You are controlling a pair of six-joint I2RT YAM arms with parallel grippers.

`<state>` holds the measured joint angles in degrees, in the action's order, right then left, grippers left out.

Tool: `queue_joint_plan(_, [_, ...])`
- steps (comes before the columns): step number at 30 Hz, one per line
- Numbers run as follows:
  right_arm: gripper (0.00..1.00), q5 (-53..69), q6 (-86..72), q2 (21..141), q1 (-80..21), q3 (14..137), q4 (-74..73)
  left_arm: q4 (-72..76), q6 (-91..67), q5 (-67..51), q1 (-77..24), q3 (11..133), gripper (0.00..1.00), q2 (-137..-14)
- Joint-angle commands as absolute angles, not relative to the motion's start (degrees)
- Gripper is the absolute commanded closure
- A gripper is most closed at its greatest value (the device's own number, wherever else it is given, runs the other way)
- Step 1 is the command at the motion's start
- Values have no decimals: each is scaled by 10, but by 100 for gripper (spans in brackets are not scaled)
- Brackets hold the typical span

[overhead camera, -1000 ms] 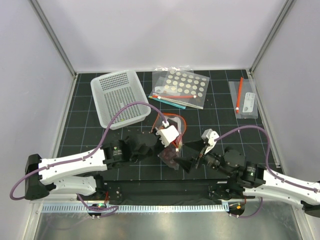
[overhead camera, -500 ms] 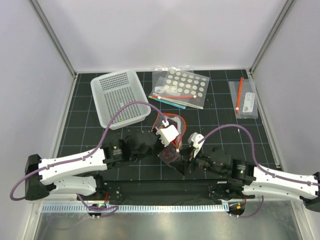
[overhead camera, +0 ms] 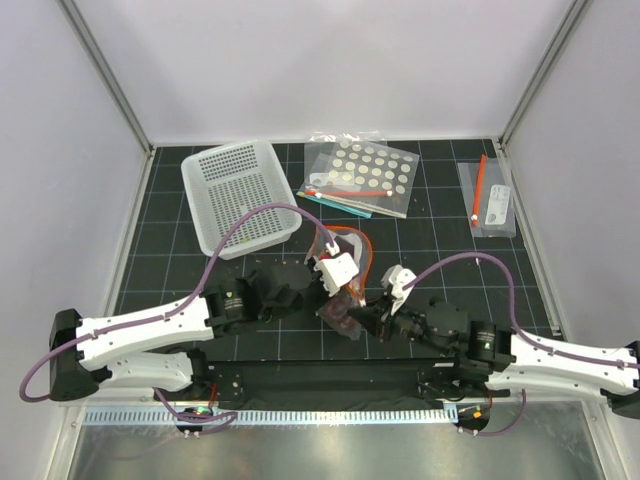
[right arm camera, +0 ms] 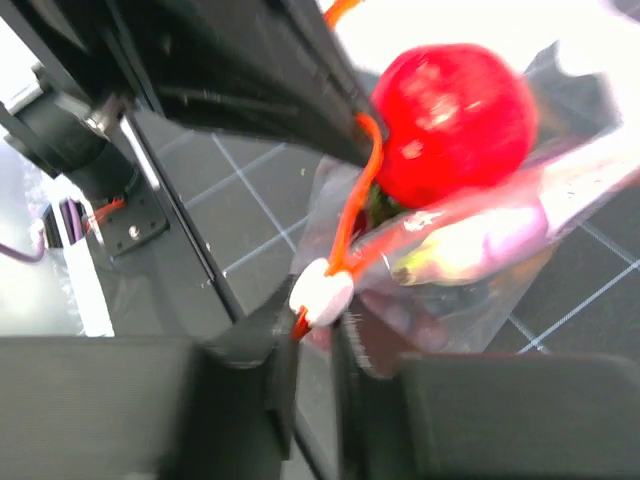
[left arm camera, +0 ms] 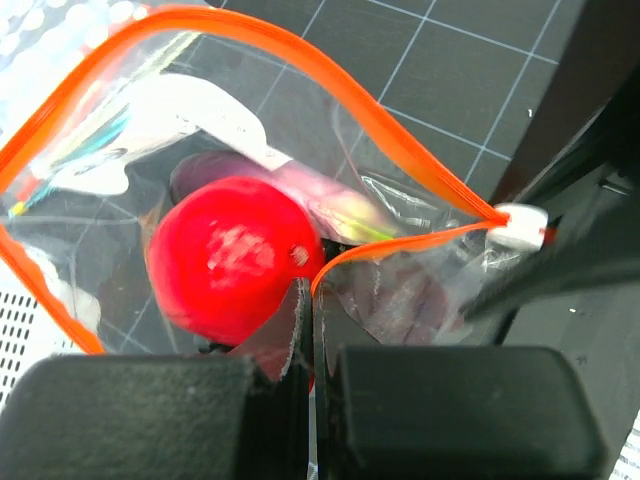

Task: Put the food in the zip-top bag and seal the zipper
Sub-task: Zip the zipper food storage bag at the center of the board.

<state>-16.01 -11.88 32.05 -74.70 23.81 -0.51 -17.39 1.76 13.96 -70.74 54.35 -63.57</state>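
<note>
Left wrist view: left hand [left arm camera: 312, 365] pinched fully closed on the near rim of the zip-top bag [left arm camera: 400, 290].
Zipper [left arm camera: 300, 60]: bag mouth gapes in a loop.
Food: red apple [left arm camera: 232, 258] inside the bag, purple grape bunch [left arm camera: 205, 170] behind it.
Right hand [right arm camera: 310, 345]: narrowed onto the zipper's end, beside the bag's white slider [right arm camera: 322, 293].
Bag: held between both hands over the worktop [overhead camera: 440, 250].

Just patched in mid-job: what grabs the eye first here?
The bright red apple inside the clear zip-top bag, mid-table between both arms. The left gripper pinches the bag's orange zipper, gaping open, while the right gripper nips its white slider end.
</note>
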Motion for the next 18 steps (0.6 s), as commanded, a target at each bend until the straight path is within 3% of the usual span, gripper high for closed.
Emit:
queue_joint_plan(1, [81, -183, -116, 275, -751, 237, 28, -142, 22, 106, -705, 555, 100, -621])
queue_joint_plan(3, [89, -182, -117, 261, -751, 234, 28, -142, 23, 98, -705, 556, 100, -620])
queue_joint_plan(4, [97, -186, -117, 255, -751, 233, 26, -142, 25, 86, -706, 556, 100, -620])
queue_joint_plan(12, [99, -201, -116, 252, -751, 235, 6, -140, 28, 76, -706, 562, 100, -618])
queue_joint_plan(17, [99, -184, -106, 235, -751, 226, 5, -175, 78, 68, -707, 576, 84, -586])
queue_joint_plan(18, [99, -167, -102, 233, -752, 222, 7, -180, 90, 41, -707, 576, 70, -569])
